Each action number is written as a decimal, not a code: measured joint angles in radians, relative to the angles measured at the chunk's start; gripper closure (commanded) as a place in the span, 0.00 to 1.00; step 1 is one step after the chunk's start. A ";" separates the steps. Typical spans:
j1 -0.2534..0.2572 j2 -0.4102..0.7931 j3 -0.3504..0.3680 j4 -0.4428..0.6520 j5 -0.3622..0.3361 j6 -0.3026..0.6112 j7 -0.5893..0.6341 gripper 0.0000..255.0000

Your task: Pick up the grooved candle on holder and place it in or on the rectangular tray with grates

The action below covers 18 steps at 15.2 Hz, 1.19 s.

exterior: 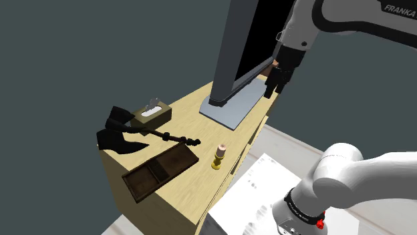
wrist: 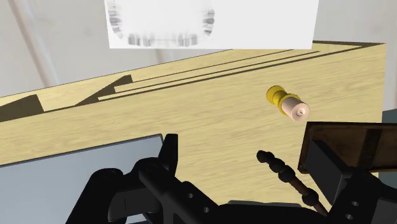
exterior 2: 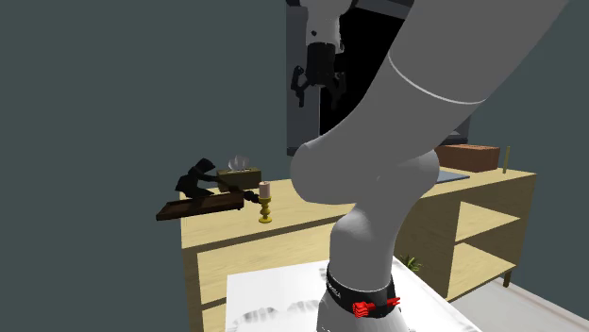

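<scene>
The candle (exterior: 218,155) is a short pinkish cylinder on a yellow holder, standing upright near the wooden table's (exterior: 200,130) front edge. It also shows as candle (exterior 2: 265,201) and candle (wrist: 289,105). Just beside it, toward the shoulder view's left, lies the dark brown rectangular tray (exterior: 160,172), seen again as tray (exterior 2: 203,207) and tray (wrist: 347,146). My black gripper (exterior: 275,79) hangs open and empty high above the table's far end, next to the dark screen, well away from the candle. The gripper (exterior 2: 318,85) is high up here too. In the wrist view the gripper (wrist: 254,194) has its fingers apart.
A tall dark screen (exterior: 240,53) on a grey base (exterior: 234,110) stands close beside the gripper. A black beaded rod (exterior: 175,138), black angular objects (exterior: 120,130) and a tissue box (exterior: 152,113) lie behind the tray. A brown box (exterior 2: 467,156) sits on the table's far end.
</scene>
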State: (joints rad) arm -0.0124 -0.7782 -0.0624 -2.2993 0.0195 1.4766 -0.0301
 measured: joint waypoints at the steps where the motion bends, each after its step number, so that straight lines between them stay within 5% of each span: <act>1: 0.000 0.000 0.000 0.000 0.000 0.000 0.000 0.00; 18: 0.087 0.173 0.237 -0.301 0.144 0.486 0.226 0.00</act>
State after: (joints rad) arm 0.0745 -0.6048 0.1744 -2.6004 0.1635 1.9626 0.1959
